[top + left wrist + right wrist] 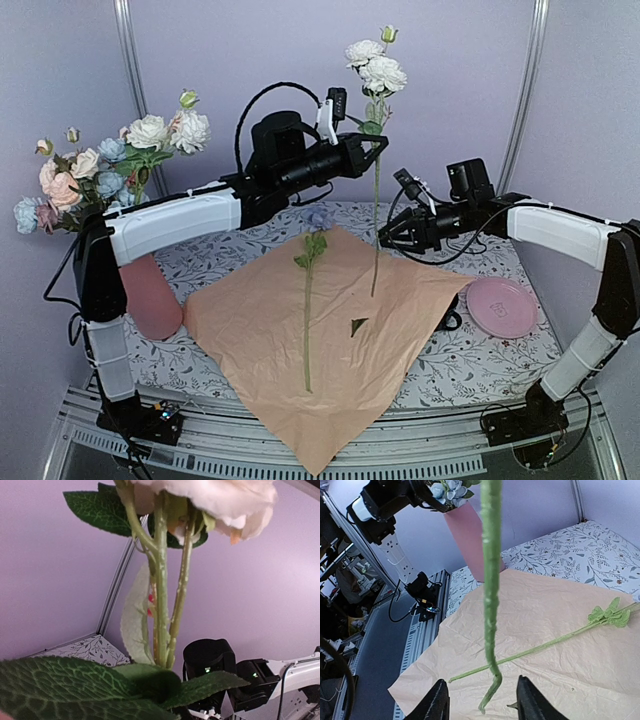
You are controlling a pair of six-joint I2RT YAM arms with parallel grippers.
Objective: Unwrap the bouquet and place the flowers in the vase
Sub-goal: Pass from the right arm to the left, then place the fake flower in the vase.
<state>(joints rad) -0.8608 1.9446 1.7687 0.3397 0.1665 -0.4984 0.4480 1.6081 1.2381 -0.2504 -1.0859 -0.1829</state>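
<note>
Fingers of my left gripper [374,144] are clamped on the cream-white flower [378,72] just under its blooms, so the stem [491,580] hangs straight down over the peach paper [250,330]. My right gripper [482,701] stands parted, the stem between its fingertips, untouched. The vase [150,295] stands at the left, well apart from both, some blooms in it

A table [420,425] under a leaf-printed cloth [500,362]; a peach paper sheet [260,335] lies spread flat across the middle, one corner hanging over the near edge; a pink vase [150,295] stands at the left; a pink plate [500,306] sits at the right.
</note>
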